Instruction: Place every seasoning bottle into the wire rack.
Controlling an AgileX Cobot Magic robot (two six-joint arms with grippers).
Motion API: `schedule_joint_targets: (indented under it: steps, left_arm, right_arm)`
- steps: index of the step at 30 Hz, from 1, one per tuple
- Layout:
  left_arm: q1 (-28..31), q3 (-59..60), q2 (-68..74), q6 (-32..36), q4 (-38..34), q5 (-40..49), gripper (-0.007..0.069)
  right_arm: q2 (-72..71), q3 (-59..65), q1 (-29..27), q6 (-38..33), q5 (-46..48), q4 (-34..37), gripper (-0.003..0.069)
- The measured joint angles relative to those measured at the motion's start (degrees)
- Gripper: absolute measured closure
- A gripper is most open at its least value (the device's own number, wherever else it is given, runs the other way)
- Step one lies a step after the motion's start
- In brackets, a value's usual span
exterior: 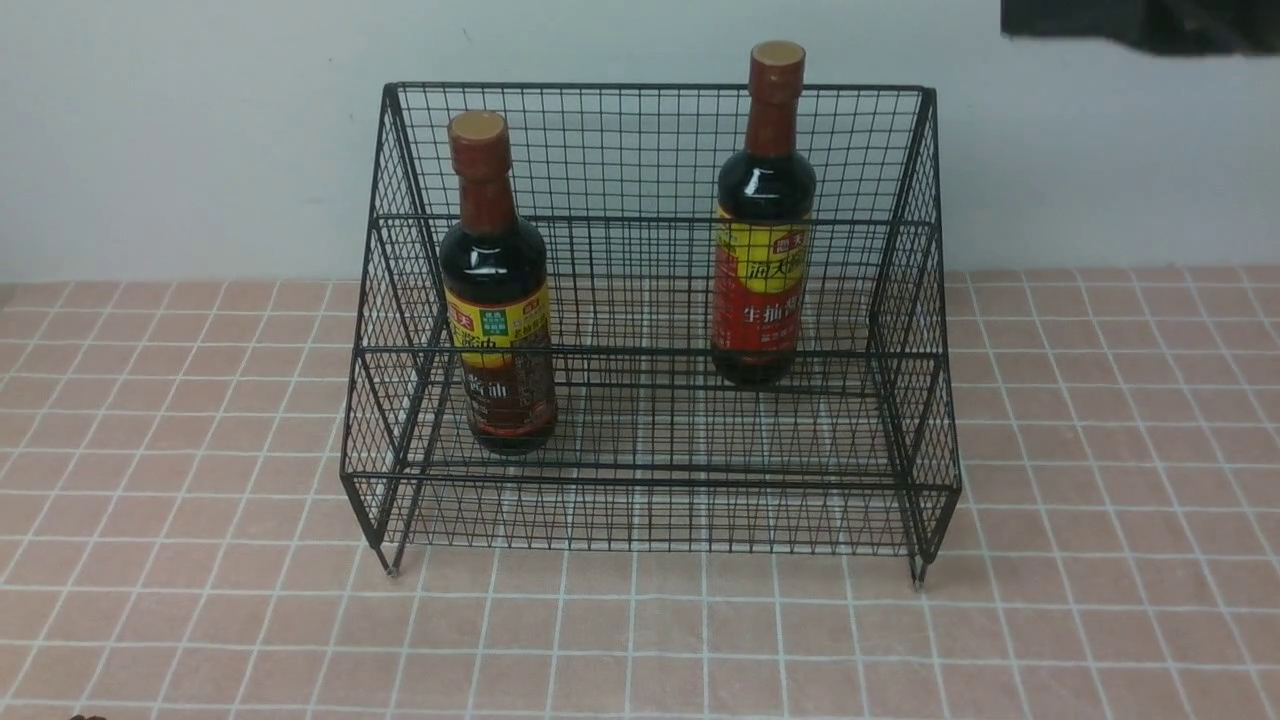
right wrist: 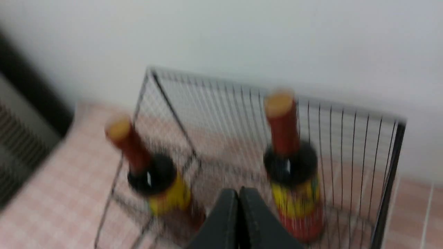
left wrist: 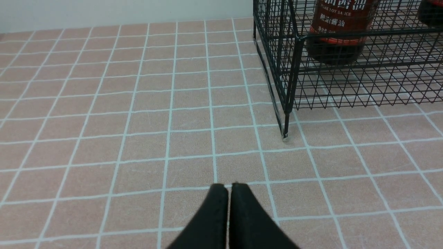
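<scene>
The black wire rack (exterior: 640, 86) stands mid-table against the wall. Both seasoning bottles are upright inside it. The one with the yellow and brown label (exterior: 497, 330) is on the lower tier at the left. The yellow and red one (exterior: 762, 250) is on the upper tier at the right. My left gripper (left wrist: 228, 185) is shut and empty, low over the tiles, short of the rack's front left leg (left wrist: 285, 133); that bottle's base (left wrist: 337, 31) shows behind the mesh. My right gripper (right wrist: 238, 189) is shut and empty, high above the rack (right wrist: 389, 180), looking down on both bottles (right wrist: 157, 180) (right wrist: 294, 180); this view is blurred.
Pink tiled tabletop (exterior: 200, 560) runs round the rack, with a white wall (exterior: 180, 130) close behind it. A dark shape (exterior: 1140, 25) hangs at the top right edge of the front view. A dark object (right wrist: 20, 138) borders the table in the right wrist view.
</scene>
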Motion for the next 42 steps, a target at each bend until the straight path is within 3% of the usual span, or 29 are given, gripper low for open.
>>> schedule_joint_targets:
  steps: [5,13,21,25,30,37,42]
  left_arm:
    - [0.0,0.0,0.0,0.0,0.0,0.0,0.0631]
    - [0.0,0.0,0.0,-0.05,0.0,0.0,0.0631]
    - [0.0,0.0,0.0,-0.05,0.0,0.0,0.0631]
    - [0.0,0.0,0.0,-0.05,0.0,0.0,0.0631]
    - [0.0,0.0,0.0,-0.05,0.0,0.0,0.0631]
    - [0.0,0.0,0.0,-0.05,0.0,0.0,0.0631]
    - [0.0,0.0,0.0,-0.05,0.0,0.0,0.0631]
  right_arm:
    - [-6.31,4.63,0.0,-1.33,-10.32,0.92,0.067]
    - [-11.91,5.7,0.0,-4.74,-10.61,0.94,0.067]
    - [-12.34,5.7,0.0,-14.49,-13.71,0.31,0.067]
    - [-12.34,5.83,-0.39,-16.0,-13.9,-0.87,0.067]
    - [-13.59,7.06,-4.38,-16.2,-13.73,-2.69,0.067]
    - [-23.72,20.16,-11.11,-16.62,-14.41,-3.77,0.067]
    - [-37.38,37.55,-15.2,-16.82,-18.91,-5.76,0.067]
